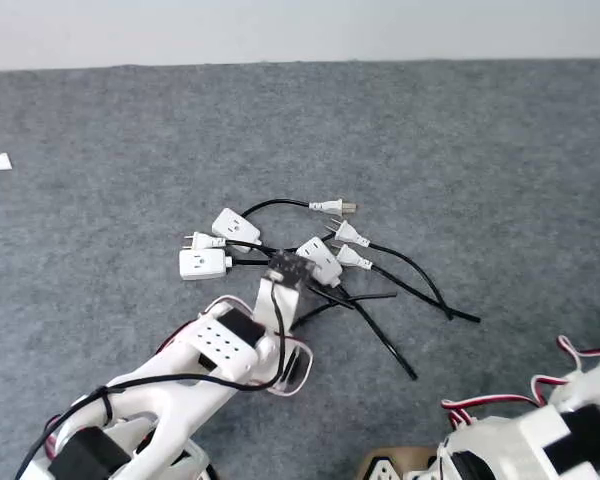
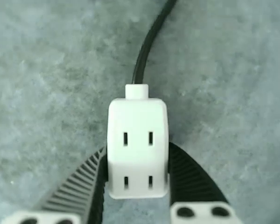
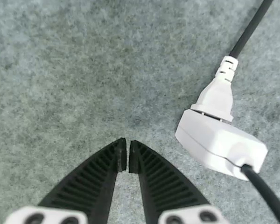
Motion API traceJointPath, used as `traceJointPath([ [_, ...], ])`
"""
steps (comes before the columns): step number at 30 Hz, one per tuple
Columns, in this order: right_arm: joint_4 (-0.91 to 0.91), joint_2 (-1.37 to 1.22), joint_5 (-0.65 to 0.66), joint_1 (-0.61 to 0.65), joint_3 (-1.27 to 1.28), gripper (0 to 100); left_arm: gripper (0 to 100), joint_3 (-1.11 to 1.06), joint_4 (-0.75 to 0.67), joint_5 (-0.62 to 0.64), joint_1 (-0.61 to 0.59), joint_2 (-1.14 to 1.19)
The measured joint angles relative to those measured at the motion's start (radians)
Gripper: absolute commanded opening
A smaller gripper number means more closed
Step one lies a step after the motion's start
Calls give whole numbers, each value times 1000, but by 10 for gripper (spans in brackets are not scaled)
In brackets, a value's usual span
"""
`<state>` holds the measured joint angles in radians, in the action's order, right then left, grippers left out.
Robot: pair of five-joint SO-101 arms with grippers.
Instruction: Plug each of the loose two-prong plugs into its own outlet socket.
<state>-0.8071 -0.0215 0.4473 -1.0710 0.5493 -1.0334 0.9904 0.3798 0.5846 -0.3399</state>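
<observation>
**Left arm has an outlet block clamped, right arm parked**

High view: the left arm (image 1: 220, 345) is out at the tangle mid-table, with the left gripper (image 1: 305, 268) on a white outlet block (image 1: 322, 260). Two spare outlet blocks (image 1: 236, 227) lie just beside it on the grey carpet (image 1: 480, 150). Loose plugs (image 1: 348, 235) fan out on black cords (image 1: 420, 280). The right arm (image 1: 540, 430) sits at the near corner, well apart.

Left wrist view: now the detail. Ribbed fingers (image 2: 186, 172) pinch the block's two sides, and two pairs of slots face the camera.

Right wrist view: the right gripper (image 3: 127, 156) hangs over carpet, tips almost touching, nothing between. Near it a white plug (image 3: 217, 95) sits against a second block (image 3: 224, 142), prongs hidden.
</observation>
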Motion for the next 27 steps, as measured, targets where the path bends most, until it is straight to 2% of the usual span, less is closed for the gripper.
traceJointPath([
  [4, 0, 0, 0, 29, 0, 9, 12, 117, 18, 11, 26, 0],
  [9, 0, 0, -5, 32, 0, 9, 12, 288, 157, -118, 187, 0],
  [12, 0, 0, -5, 32, 0, 9, 13, 367, 203, -133, 276, 0],
  [14, 0, 0, -5, 32, 0, 9, 13, 399, 206, -130, 278, 0],
  [18, 0, 0, -5, 32, 0, 9, 13, 408, 195, -44, 189, 0],
  [22, 9, 0, -5, 60, 0, 9, 13, 351, 103, 46, 29, 0],
  [27, 9, 0, -5, 77, 0, 9, 13, 253, 31, 97, -120, 0],
])
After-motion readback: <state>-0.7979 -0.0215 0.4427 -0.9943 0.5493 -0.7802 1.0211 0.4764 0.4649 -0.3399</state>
